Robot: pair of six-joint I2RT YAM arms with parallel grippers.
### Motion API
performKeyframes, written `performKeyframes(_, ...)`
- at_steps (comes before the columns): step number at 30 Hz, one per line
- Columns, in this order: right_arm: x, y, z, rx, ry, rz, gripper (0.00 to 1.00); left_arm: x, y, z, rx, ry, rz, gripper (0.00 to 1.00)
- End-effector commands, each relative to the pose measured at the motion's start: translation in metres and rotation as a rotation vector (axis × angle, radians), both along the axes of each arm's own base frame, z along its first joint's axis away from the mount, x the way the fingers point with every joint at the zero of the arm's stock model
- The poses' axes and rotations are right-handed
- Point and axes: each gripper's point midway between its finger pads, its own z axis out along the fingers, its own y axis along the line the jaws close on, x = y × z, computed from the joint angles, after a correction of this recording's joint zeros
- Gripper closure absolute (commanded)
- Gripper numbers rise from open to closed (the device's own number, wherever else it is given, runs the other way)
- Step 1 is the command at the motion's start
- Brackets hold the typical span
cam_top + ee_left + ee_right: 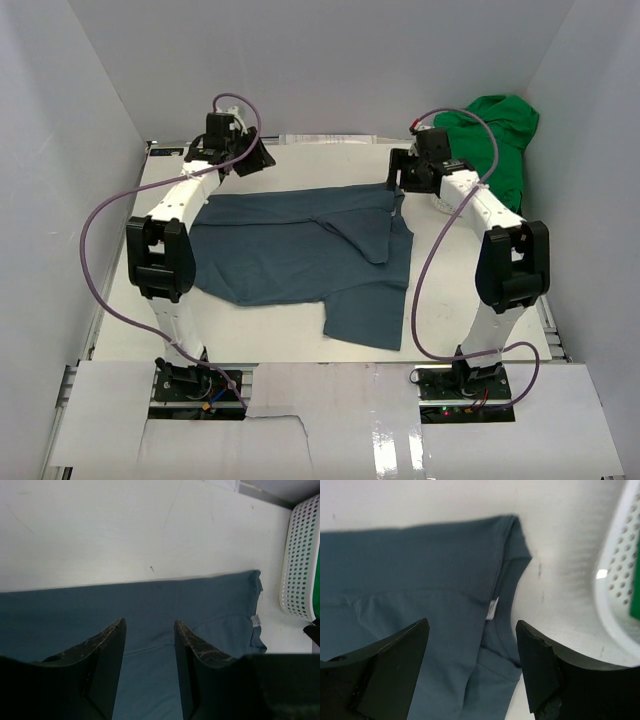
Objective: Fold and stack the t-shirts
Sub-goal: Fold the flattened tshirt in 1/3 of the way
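Top external view showed both arms rising from their bases at the near edge and reaching forward, elbows raised, with purple cables (95, 260) looping out beside them. Between the arms, the slate-blue t-shirt (300, 255) lay spread on the white surface (250, 335), partly folded, one flap doubled over toward its right side and a lower part trailing toward the near edge. At the shirt's far edge the left end effector (149, 625) hung with its jaws apart and nothing between them, blue cloth beneath it. The right end effector (472, 625) was likewise released, spread wide above the collar, where a small white neck label (492, 609) showed; neither one touched the cloth. Beyond the right end effector, in the far right corner, stood a white lattice basket (300, 565) with the green t-shirt (500, 140) heaped in it, well apart from the blue one.
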Motion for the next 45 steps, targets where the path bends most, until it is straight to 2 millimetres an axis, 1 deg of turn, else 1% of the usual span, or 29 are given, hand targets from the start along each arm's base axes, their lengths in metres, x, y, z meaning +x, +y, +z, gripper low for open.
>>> performKeyframes(1, -0.025, 0.014, 0.008, -0.057, -0.032, 0.041, 0.23, -0.010, -0.038, 0.011, -0.062, -0.004, -0.082, 0.46)
performKeyframes(2, -0.030, 0.016, 0.006, -0.056, -0.030, 0.050, 0.23, -0.011, -0.043, 0.006, -0.066, 0.009, -0.089, 0.46)
performKeyframes(3, -0.043, 0.018, -0.007, -0.064, -0.005, 0.062, 0.23, -0.010, -0.046, 0.004, -0.071, 0.011, -0.096, 0.46)
performKeyframes(4, -0.046, 0.019, -0.001, -0.058, -0.033, 0.068, 0.23, -0.011, -0.052, 0.003, -0.087, 0.020, -0.114, 0.47)
performKeyframes(5, -0.051, 0.022, -0.003, -0.051, -0.033, 0.084, 0.23, -0.011, -0.055, 0.000, -0.096, 0.030, -0.129, 0.47)
performKeyframes(6, -0.061, 0.021, -0.015, -0.052, -0.012, 0.096, 0.23, -0.008, -0.057, -0.007, -0.098, 0.042, -0.139, 0.47)
performKeyframes(7, -0.064, 0.023, -0.014, -0.042, -0.022, 0.110, 0.23, -0.008, -0.060, -0.010, -0.103, 0.050, -0.156, 0.47)
performKeyframes(8, -0.066, 0.031, -0.015, -0.020, -0.031, 0.163, 0.23, -0.008, -0.062, -0.013, -0.108, 0.057, -0.165, 0.47)
performKeyframes(9, -0.071, 0.032, -0.021, -0.016, -0.017, 0.187, 0.23, -0.007, -0.063, -0.021, -0.115, 0.077, -0.171, 0.47)
performKeyframes(10, -0.075, 0.036, -0.025, -0.010, -0.008, 0.219, 0.24, -0.007, -0.068, -0.022, -0.135, 0.084, -0.187, 0.47)
performKeyframes(12, -0.082, 0.044, -0.031, -0.009, 0.009, 0.269, 0.24, -0.006, -0.073, -0.029, -0.157, 0.105, -0.203, 0.48)
performKeyframes(13, -0.086, 0.047, -0.036, -0.012, 0.023, 0.285, 0.24, -0.005, -0.074, -0.038, -0.166, 0.125, -0.206, 0.48)
performKeyframes(17, -0.100, 0.068, -0.049, -0.029, 0.048, 0.351, 0.24, -0.007, -0.087, -0.052, -0.226, 0.172, -0.238, 0.49)
performKeyframes(18, -0.106, 0.077, -0.052, -0.035, 0.054, 0.379, 0.24, -0.008, -0.090, -0.055, -0.235, 0.181, -0.244, 0.49)
performKeyframes(19, -0.108, 0.083, -0.056, -0.045, 0.058, 0.395, 0.25, -0.009, -0.094, -0.062, -0.241, 0.196, -0.253, 0.49)
performKeyframes(20, -0.109, 0.088, -0.056, -0.052, 0.052, 0.407, 0.25, -0.008, -0.097, -0.063, -0.246, 0.197, -0.261, 0.49)
performKeyframes(21, -0.113, 0.098, -0.060, -0.068, 0.056, 0.442, 0.28, -0.011, -0.104, -0.064, -0.260, 0.206, -0.281, 0.49)
performKeyframes(22, -0.115, 0.102, -0.062, -0.078, 0.058, 0.456, 0.29, -0.012, -0.108, -0.070, -0.264, 0.220, -0.291, 0.49)
performKeyframes(23, -0.116, 0.111, -0.060, -0.086, 0.048, 0.477, 0.29, -0.013, -0.112, -0.069, -0.272, 0.221, -0.303, 0.49)
performKeyframes(24, -0.117, 0.113, -0.065, -0.103, 0.054, 0.486, 0.31, -0.014, -0.116, -0.072, -0.275, 0.230, -0.309, 0.49)
performKeyframes(26, -0.120, 0.121, -0.066, -0.117, 0.053, 0.507, 0.31, -0.016, -0.120, -0.071, -0.281, 0.231, -0.320, 0.49)
performKeyframes(31, -0.119, 0.127, -0.077, -0.126, 0.067, 0.518, 0.32, -0.018, -0.129, -0.068, -0.293, 0.228, -0.344, 0.49)
performKeyframes(33, -0.118, 0.132, -0.077, -0.120, 0.067, 0.530, 0.35, -0.020, -0.133, -0.068, -0.296, 0.231, -0.353, 0.49)
performKeyframes(38, -0.119, 0.151, -0.072, -0.083, 0.062, 0.572, 0.36, -0.022, -0.135, -0.073, -0.300, 0.244, -0.360, 0.49)
performKeyframes(41, -0.118, 0.159, -0.073, -0.068, 0.072, 0.588, 0.36, -0.023, -0.136, -0.079, -0.301, 0.253, -0.364, 0.48)
performKeyframes(43, -0.118, 0.166, -0.068, -0.050, 0.068, 0.601, 0.37, -0.022, -0.137, -0.085, -0.299, 0.261, -0.363, 0.48)
performKeyframes(45, -0.119, 0.172, -0.069, -0.037, 0.072, 0.608, 0.37, -0.022, -0.137, -0.093, -0.296, 0.269, -0.365, 0.48)
